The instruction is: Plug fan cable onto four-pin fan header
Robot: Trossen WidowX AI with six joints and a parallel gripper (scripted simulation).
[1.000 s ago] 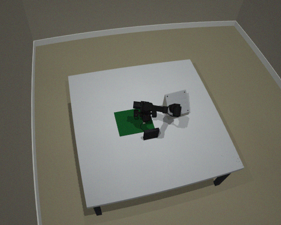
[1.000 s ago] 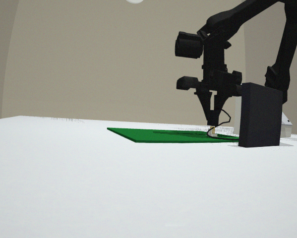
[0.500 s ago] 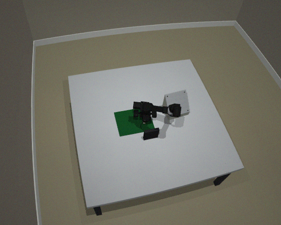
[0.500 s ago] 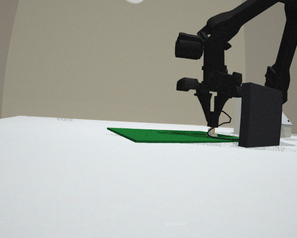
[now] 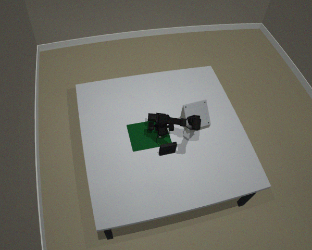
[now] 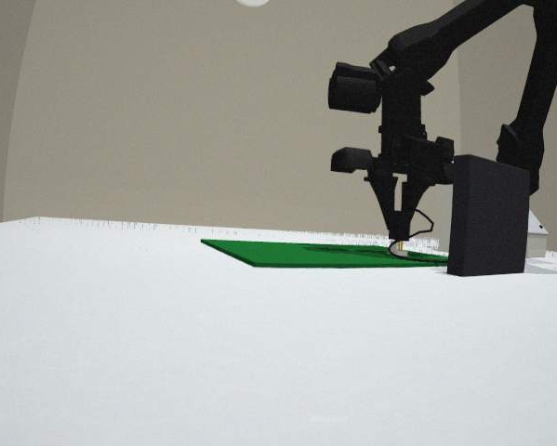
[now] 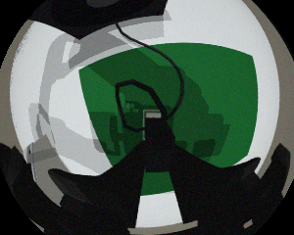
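My gripper (image 5: 162, 133) (image 6: 399, 235) (image 7: 155, 145) points down over the green board (image 5: 139, 138) (image 6: 278, 254) (image 7: 227, 69). It is shut on the cable's plug, which the dark fingertips hide almost wholly. The pale header (image 6: 400, 252) (image 7: 152, 115) stands on the board just below the fingertips. In the exterior view, gold pins show between the header's base and the fingertips. Whether the plug touches the pins is hidden. The thin black cable (image 6: 432, 224) (image 7: 181, 80) loops from the fingertips to the dark upright fan (image 5: 167, 149) (image 6: 492, 220).
The fan stands at the board's edge, close beside the gripper. A pale box with a sloped top (image 5: 197, 109) (image 6: 537, 242) stands near the arm's base. The white table (image 5: 177, 188) (image 6: 220, 346) carries everything.
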